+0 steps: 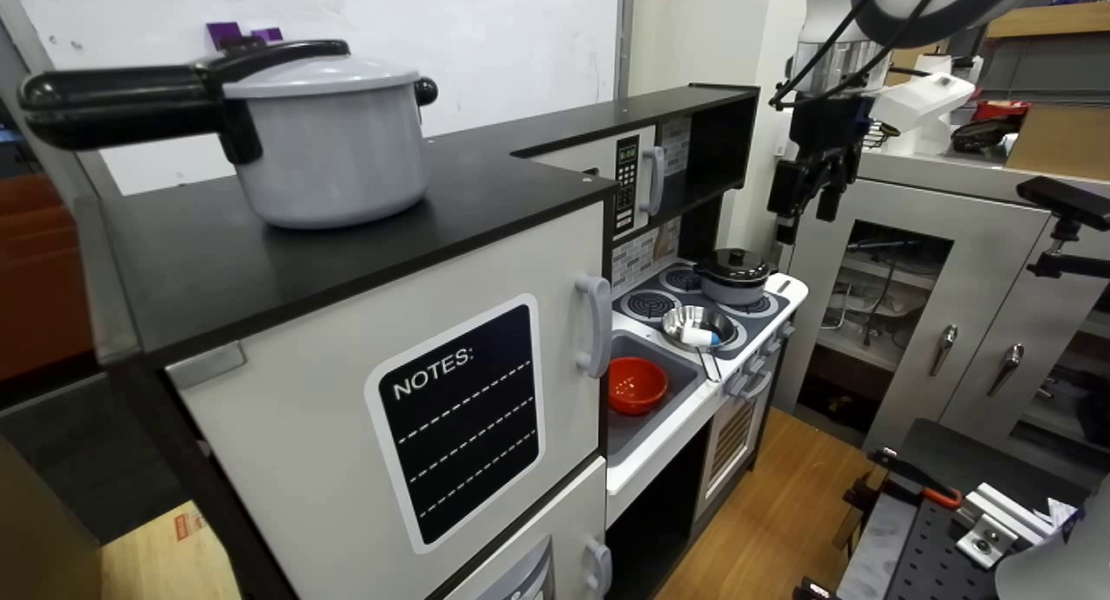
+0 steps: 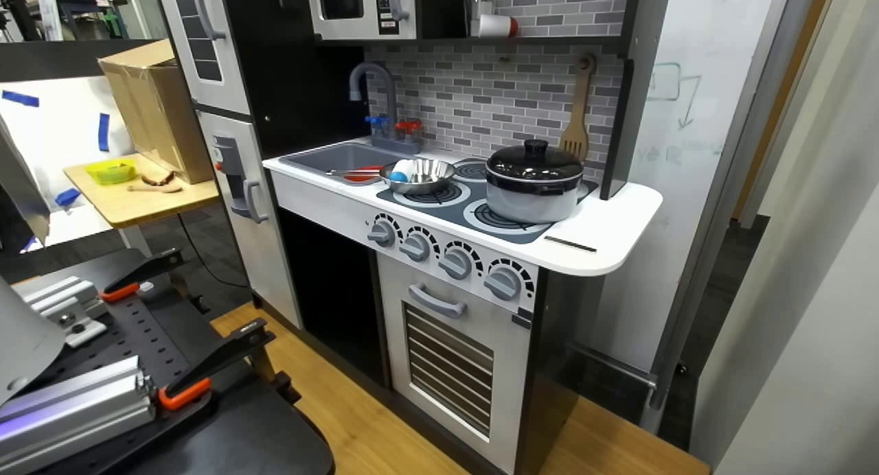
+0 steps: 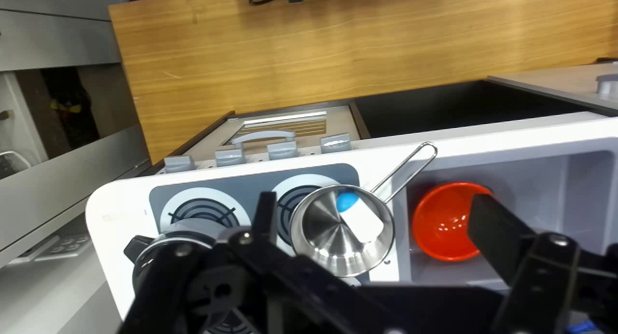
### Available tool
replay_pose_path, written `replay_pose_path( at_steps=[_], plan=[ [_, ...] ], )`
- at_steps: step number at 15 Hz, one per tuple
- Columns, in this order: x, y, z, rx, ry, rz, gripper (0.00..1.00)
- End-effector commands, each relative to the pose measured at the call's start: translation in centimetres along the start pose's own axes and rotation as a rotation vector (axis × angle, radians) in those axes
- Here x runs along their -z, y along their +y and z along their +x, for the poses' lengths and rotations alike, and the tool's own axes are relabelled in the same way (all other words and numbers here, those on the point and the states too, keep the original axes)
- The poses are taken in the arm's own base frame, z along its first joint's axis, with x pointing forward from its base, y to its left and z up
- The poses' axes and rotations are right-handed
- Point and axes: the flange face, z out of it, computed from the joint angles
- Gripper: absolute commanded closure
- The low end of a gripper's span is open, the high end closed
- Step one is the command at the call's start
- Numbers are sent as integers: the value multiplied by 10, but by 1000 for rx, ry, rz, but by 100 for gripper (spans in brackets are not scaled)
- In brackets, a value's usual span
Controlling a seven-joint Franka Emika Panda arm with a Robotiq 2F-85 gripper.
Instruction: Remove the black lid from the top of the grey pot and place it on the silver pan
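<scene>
The black lid (image 1: 735, 266) sits on top of the grey pot (image 1: 734, 295) on the stove in both exterior views; the lid (image 2: 534, 163) and pot (image 2: 530, 202) stand partly on a front burner. In the wrist view the pot (image 3: 195, 225) is at lower left, mostly hidden behind the left finger. The silver pan (image 3: 314, 233) is on the burner beside it, also in both exterior views (image 1: 674, 319) (image 2: 434, 178). A white cup-like thing with a blue end (image 3: 363, 221) lies in the pan. My gripper (image 1: 806, 218) is open and empty, well above the stove; its fingers (image 3: 373, 202) are wide apart.
A red bowl (image 3: 442, 223) sits in the grey sink (image 1: 694, 376) beside the pan. The pan's wire handle (image 3: 410, 167) reaches toward the counter's front edge. A brick-pattern backsplash (image 2: 467, 97), wooden spatula (image 2: 578, 114) and upper shelf (image 1: 737, 140) are behind. A large pale pot (image 1: 334, 153) stands on the cabinet top.
</scene>
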Motion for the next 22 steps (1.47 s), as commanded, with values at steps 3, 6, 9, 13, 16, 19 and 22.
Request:
replay_pose_path(
  at_steps=[3,6,9,13,16,19,22],
  plan=[
    [-10,7,18,-55,-15,72,0],
    [-19,36,34,-81,-2,1,0],
    [-27,65,51,-104,4,-43,0],
    [-36,85,73,-111,-3,-63,0],
    [-33,98,89,-115,-5,-93,0],
    [-37,90,82,-132,-4,-72,0],
    [-37,89,81,-130,-3,-72,0]
  ],
)
